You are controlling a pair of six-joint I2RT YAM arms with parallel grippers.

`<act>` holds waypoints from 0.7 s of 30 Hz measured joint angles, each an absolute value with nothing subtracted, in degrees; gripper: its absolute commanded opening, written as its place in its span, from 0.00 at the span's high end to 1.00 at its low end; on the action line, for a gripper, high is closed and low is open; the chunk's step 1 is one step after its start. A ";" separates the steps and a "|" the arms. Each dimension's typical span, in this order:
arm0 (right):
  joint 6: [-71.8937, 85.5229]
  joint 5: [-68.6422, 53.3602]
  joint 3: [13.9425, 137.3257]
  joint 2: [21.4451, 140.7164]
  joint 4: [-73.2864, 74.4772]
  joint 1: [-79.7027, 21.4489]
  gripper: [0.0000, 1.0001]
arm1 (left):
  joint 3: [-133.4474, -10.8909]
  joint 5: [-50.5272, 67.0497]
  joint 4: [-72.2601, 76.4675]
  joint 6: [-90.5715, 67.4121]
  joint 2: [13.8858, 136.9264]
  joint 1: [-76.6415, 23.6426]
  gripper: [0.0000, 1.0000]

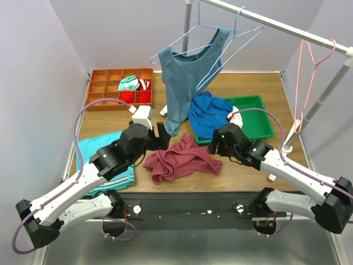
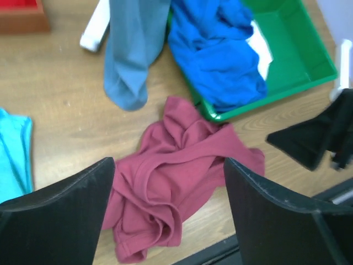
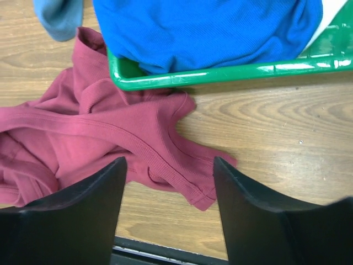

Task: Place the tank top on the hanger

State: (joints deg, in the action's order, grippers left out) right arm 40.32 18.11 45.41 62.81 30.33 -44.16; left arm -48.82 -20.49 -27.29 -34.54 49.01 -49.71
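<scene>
The wooden tabletop [image 1: 259,88] is carrying the crumpled tank top [image 1: 182,160], a green tray [image 1: 255,122], a divided box [image 1: 105,83] and a turquoise cloth [image 1: 91,146].

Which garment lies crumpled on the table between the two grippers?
The maroon tank top. The slate-blue top hangs from the rail, the bright blue garment lies in the green tray, the turquoise one lies far left.

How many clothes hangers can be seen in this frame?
3, all on the rail: a blue hanger wearing the slate-blue top, the empty light-blue hanger beside it, a pink hanger at the right end. None seems hidden.
</scene>
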 measured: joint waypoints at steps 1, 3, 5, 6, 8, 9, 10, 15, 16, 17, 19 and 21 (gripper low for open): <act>40.16 17.96 45.10 62.26 30.02 -44.16 0.27 | -52.29 -19.88 -27.97 -32.97 49.06 -49.34 0.09; 39.86 17.65 44.58 61.47 29.04 -44.14 0.27 | -57.30 -19.20 -29.54 -30.81 49.74 -49.12 0.09; 39.68 17.41 44.21 61.34 28.03 -44.16 0.27 | -63.88 -18.79 -30.65 -28.32 51.79 -49.12 0.09; 39.62 17.30 44.12 61.43 27.83 -44.16 0.27 | -68.16 -18.65 -30.81 -27.14 53.80 -49.12 0.09; 39.62 17.23 44.12 61.93 27.42 -44.16 0.27 | -75.44 -18.48 -31.27 -24.73 57.52 -49.08 0.09; 39.62 17.21 44.10 62.24 27.11 -44.16 0.27 | -78.63 -18.33 -30.96 -23.62 59.48 -49.08 0.09; 39.62 17.17 44.05 62.59 26.85 -44.16 0.27 | -80.88 -18.06 -30.83 -22.61 61.28 -49.08 0.09; 39.55 16.69 43.46 63.11 26.37 -44.16 0.27 | -99.33 -15.40 -31.48 -13.93 75.64 -47.83 0.09; 39.55 16.58 43.40 63.11 26.35 -44.14 0.27 | -101.56 -14.96 -31.31 -12.84 77.52 -47.55 0.09; 39.55 16.43 43.29 63.11 26.33 -44.16 0.27 | -104.38 -13.65 -31.64 -11.35 79.70 -47.18 0.11; 39.55 16.12 43.03 63.11 26.22 -44.16 0.27 | -109.23 -11.33 -32.03 -8.56 84.05 -46.13 0.12; 39.55 15.88 42.65 63.00 26.13 -44.16 0.27 | -116.38 -7.11 -32.95 -5.82 89.86 -44.69 0.16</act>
State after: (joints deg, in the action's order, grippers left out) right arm 39.55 15.88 42.65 63.00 26.13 -44.16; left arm -116.38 -7.11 -32.95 -5.82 89.86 -44.69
